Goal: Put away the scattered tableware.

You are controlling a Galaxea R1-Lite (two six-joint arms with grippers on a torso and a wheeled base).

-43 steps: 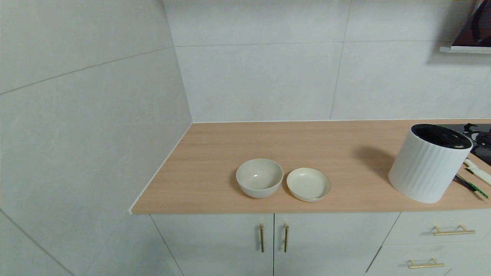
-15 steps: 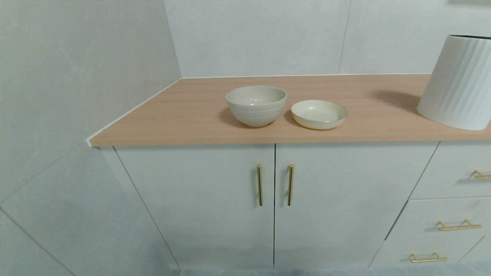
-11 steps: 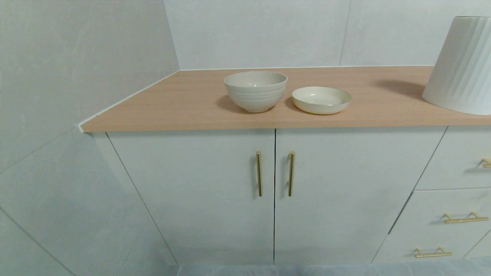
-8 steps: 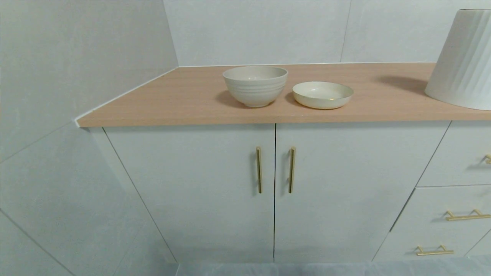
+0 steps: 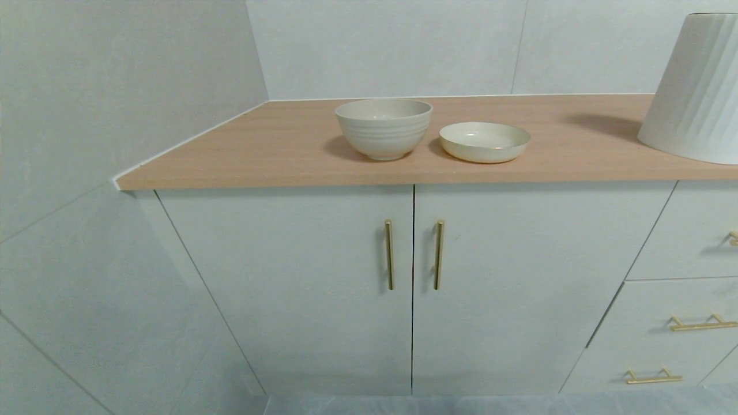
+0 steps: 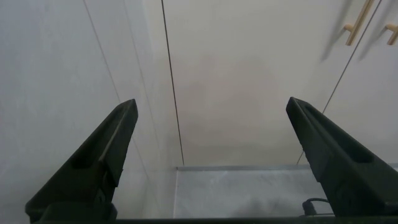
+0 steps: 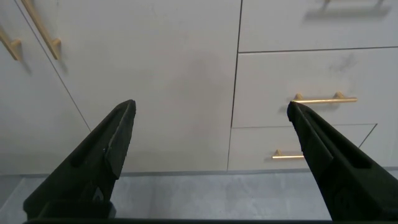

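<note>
Dropping my viewpoint, and that is the whole change: the head camera has sunk from looking down on the countertop (image 5: 259,161) to nearly level with it, and over the last half-second it has settled. Nothing on the countertop has actually moved. The bowl (image 5: 383,128) sits near the countertop's front edge. The shallow dish (image 5: 484,141) is just beside it toward the countertop's right end (a sliver of gap, as far as I can tell), and the ribbed white container (image 5: 692,92) stands well off at that end. Below the countertop the two cabinet doors (image 5: 323,300) are shut, gold handles (image 5: 390,254) side by side. Left gripper (image 6: 211,107) and right gripper (image 7: 210,107) both hang below the countertop facing those fronts — jaws spread wide, nothing in either. My read: the tableware's untouched, and a door has to open first.
</note>
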